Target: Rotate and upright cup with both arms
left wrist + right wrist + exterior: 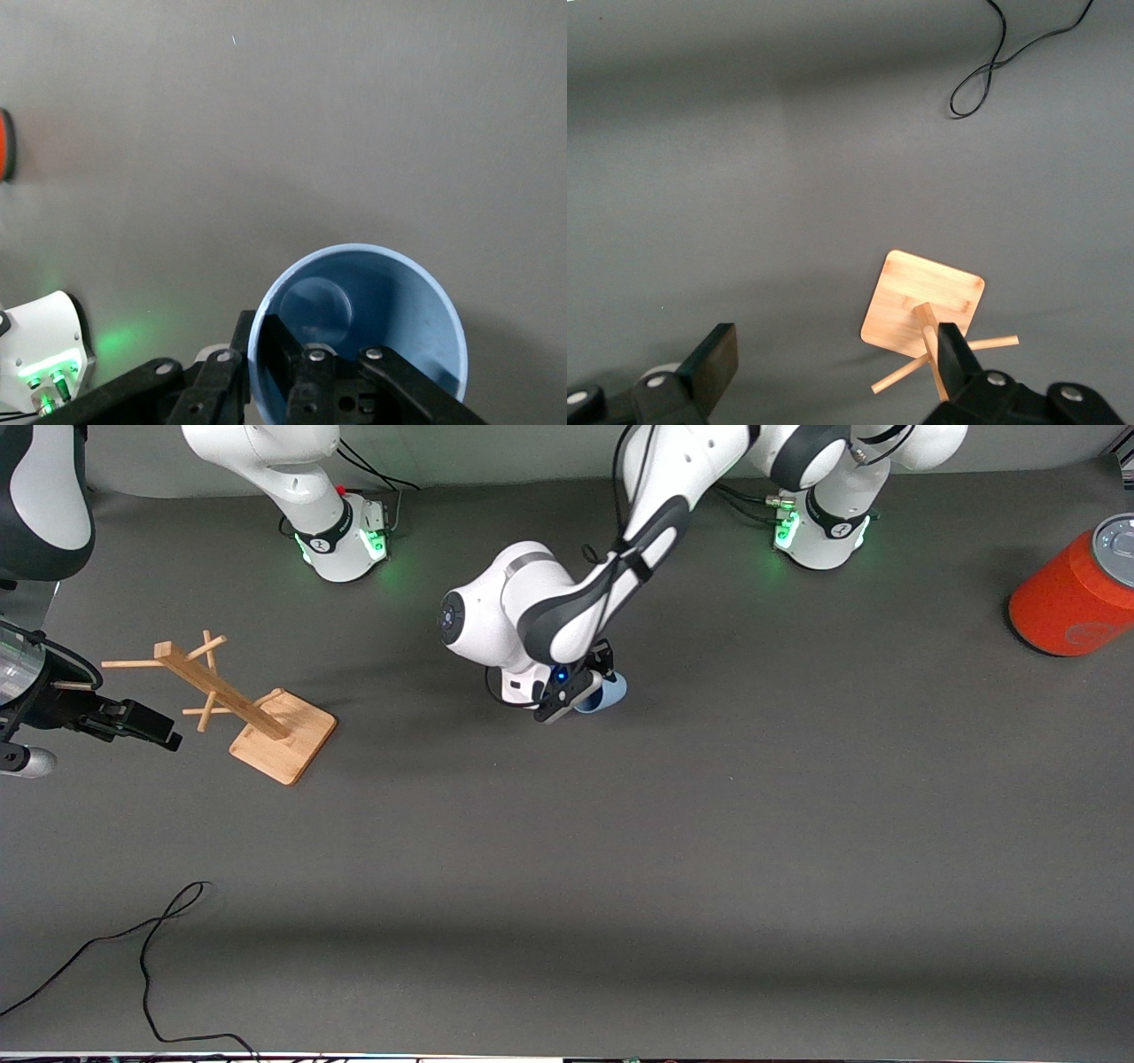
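The pale-blue cup (pixel 611 691) is near the middle of the table, mostly hidden under the left wrist. My left gripper (pixel 576 687) is shut on its rim. In the left wrist view the cup (pixel 372 310) shows its open mouth and round bottom, and the left gripper (pixel 260 332) has one finger inside the wall and one outside. I cannot tell whether the cup touches the table. My right gripper (pixel 146 724) is open and empty at the right arm's end of the table, beside the wooden rack. The right gripper (pixel 833 345) has its fingers wide apart.
A wooden rack (pixel 257 717) with pegs on a square base stands toward the right arm's end; it also shows in the right wrist view (pixel 926 310). An orange-red can (pixel 1076 598) with a grey lid lies at the left arm's end. A black cable (pixel 151 948) lies near the front edge.
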`<act>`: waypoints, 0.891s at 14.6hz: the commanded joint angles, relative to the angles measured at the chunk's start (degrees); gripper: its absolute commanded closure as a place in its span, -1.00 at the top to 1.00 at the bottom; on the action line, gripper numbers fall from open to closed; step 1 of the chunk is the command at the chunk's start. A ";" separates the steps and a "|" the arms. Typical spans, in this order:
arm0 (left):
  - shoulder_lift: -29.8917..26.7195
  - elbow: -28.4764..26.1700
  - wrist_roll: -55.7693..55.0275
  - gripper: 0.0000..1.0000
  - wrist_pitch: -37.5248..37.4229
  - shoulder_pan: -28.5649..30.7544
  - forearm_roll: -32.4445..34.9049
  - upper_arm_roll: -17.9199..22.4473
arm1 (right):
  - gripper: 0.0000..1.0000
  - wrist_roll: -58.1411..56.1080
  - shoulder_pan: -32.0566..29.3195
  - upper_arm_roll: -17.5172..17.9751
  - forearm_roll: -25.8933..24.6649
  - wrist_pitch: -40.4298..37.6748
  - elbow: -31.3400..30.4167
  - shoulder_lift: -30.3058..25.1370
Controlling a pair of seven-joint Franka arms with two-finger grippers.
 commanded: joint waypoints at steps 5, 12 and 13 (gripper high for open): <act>-27.16 -13.97 17.81 -1.00 5.84 14.50 -12.11 -0.04 | 1.00 -0.79 0.57 -0.39 -0.04 0.54 -0.65 -0.75; -41.71 -45.62 22.67 -1.00 34.73 14.79 -11.96 -0.13 | 1.00 -0.79 0.49 -0.39 -0.12 1.68 -2.31 -0.92; -41.44 -49.22 22.67 -1.00 40.26 12.96 -11.17 -0.13 | 1.00 -0.79 0.57 -0.39 -0.12 2.12 -2.49 -0.92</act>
